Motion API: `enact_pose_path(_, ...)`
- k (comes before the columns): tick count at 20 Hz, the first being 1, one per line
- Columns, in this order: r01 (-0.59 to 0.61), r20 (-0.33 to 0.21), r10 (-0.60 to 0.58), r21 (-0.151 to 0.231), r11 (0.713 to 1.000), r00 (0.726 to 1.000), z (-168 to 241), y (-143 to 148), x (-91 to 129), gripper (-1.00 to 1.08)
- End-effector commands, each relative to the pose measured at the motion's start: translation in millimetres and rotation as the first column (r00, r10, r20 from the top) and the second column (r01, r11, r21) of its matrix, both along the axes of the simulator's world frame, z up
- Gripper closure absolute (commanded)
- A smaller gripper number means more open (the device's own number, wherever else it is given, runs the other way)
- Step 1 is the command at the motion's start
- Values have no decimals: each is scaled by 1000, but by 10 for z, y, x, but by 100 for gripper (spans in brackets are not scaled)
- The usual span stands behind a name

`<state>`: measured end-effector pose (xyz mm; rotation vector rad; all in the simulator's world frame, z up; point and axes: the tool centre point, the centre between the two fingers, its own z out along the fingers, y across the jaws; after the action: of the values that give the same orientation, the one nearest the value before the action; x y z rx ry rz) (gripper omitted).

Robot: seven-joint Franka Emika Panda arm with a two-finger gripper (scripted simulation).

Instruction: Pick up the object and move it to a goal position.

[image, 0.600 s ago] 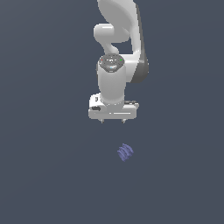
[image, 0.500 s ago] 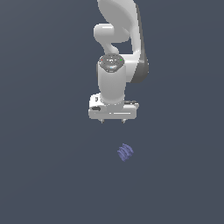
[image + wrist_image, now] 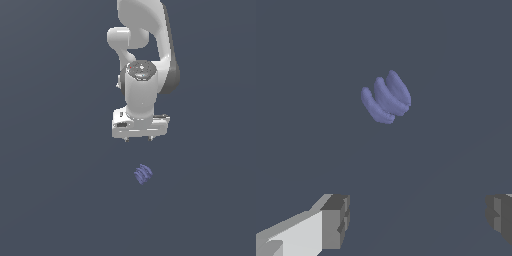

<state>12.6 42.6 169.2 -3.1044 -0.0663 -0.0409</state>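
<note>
The object (image 3: 143, 174) is a small blue-purple ridged lump lying on the dark grey floor, in the lower middle of the exterior view. It also shows in the wrist view (image 3: 386, 97), ahead of the fingers. My white gripper (image 3: 138, 139) hangs above the floor, pointing down, apart from the object and nearer the exterior view's top. Its two fingers (image 3: 336, 221) stand wide apart with nothing between them. The gripper is open and empty.
The white arm (image 3: 145, 55) rises to the top of the exterior view. The flat dark grey floor (image 3: 55, 190) fills the rest of both views.
The arm and gripper have shifted slightly toward the exterior view's right. The object has not moved.
</note>
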Motion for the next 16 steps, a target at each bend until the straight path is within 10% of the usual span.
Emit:
enact_pose_path(1, 0, 1, 0, 1, 1000, 1000, 2, 9, 4, -92)
enact_pose_path(16, -178, -4, 177, -17, 984, 984, -195, 85, 302, -92)
